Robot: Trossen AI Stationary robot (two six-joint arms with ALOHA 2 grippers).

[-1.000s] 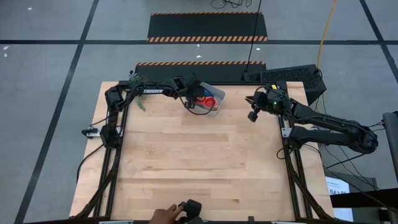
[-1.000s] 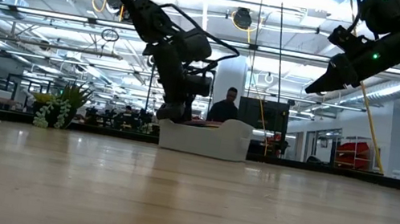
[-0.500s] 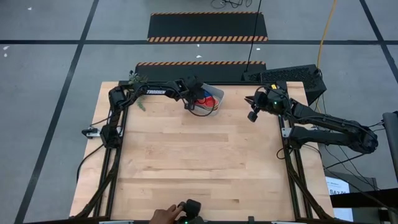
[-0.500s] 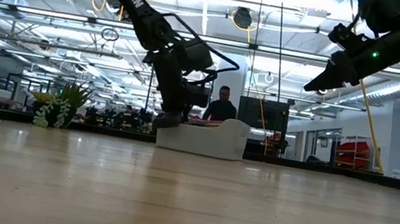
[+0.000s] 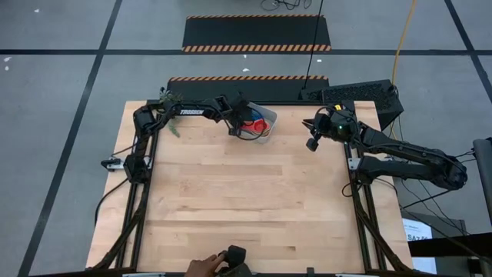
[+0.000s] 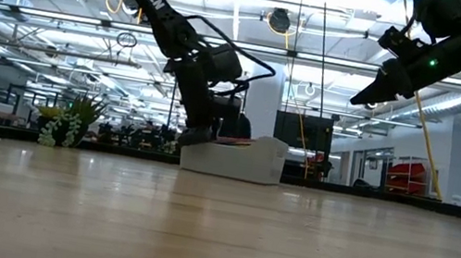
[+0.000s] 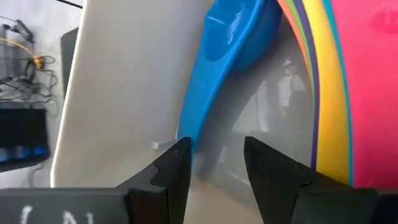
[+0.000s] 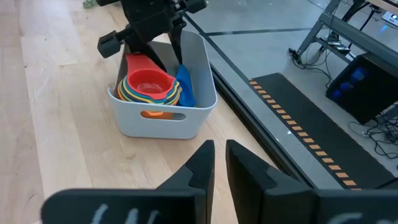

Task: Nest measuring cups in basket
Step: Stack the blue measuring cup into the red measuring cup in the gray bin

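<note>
The pale basket (image 8: 161, 121) stands at the table's far edge, near the centre (image 5: 273, 119). Inside it sits a nested stack of measuring cups (image 8: 148, 81) with the red one on top. A blue cup (image 8: 185, 84) stands on edge beside the stack, against the basket's wall. My left gripper (image 7: 214, 155) reaches down into the basket (image 6: 244, 161), open, with only the basket's wall showing between its fingers. The blue cup's handle (image 7: 189, 134) ends right beside one finger. My right gripper (image 5: 312, 143) hangs shut above the table's far right and holds nothing. My left gripper slants down into the basket from the table's left. The free end of the blue cup's handle (image 7: 186, 142) lies right at one fingertip (image 7: 174, 163). Whether they touch, I cannot tell. Nothing is between the fingers.
A small green plant (image 5: 167, 100) stands at the far left corner. At the near edge a person's hand (image 5: 206, 266) rests by a dark device (image 5: 237, 255). The bare wooden tabletop (image 5: 246, 192) spreads between the two arms.
</note>
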